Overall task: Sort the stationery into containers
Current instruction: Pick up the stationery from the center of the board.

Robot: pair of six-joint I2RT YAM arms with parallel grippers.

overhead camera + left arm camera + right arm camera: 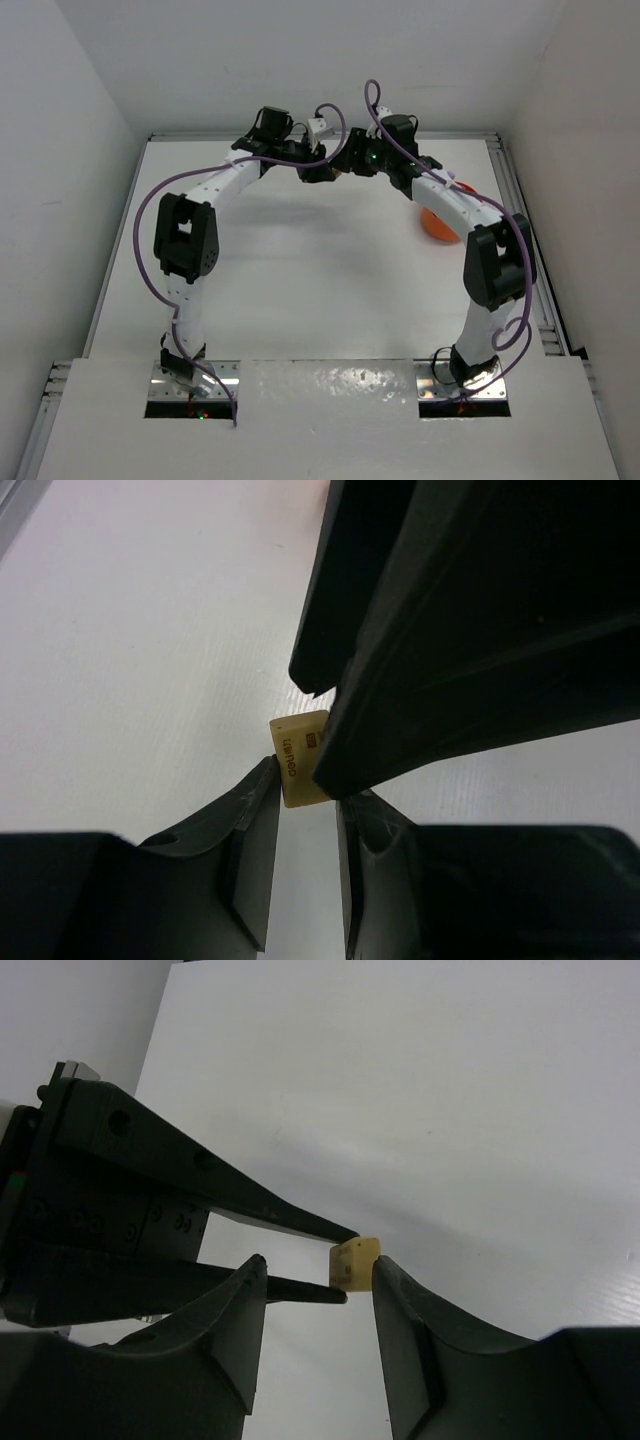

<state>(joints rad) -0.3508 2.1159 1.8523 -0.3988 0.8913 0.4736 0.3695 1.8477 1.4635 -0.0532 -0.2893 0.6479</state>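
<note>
a: where is the beige block?

b: at the far middle of the tabletop, upper centre of the overhead view, where the two arms meet. it looks lifted clear of the surface. the left hand has it pinched, fingers narrow, right at the tips.

a: how does it lie?

b: in the left wrist view its long side runs up the frame, in line with the left fingers, and its upper end pokes out past them.

a: and the right hand?

b: it faces the block head-on. in its own view the block sits near centre, at the fingertips, closer to the finger on the right of the frame. the fingers stand apart, wider than the block, and are not clamped on it. i cannot tell whether that nearer finger touches it.

a: what does the next move turn on?

b: i'd call it a pass from left to right. the right fingers need to straddle the free end across its short side before the left lets go. the orange tub sits right of centre in the overhead view, under the right arm, so that arm is nearer to it.
</note>
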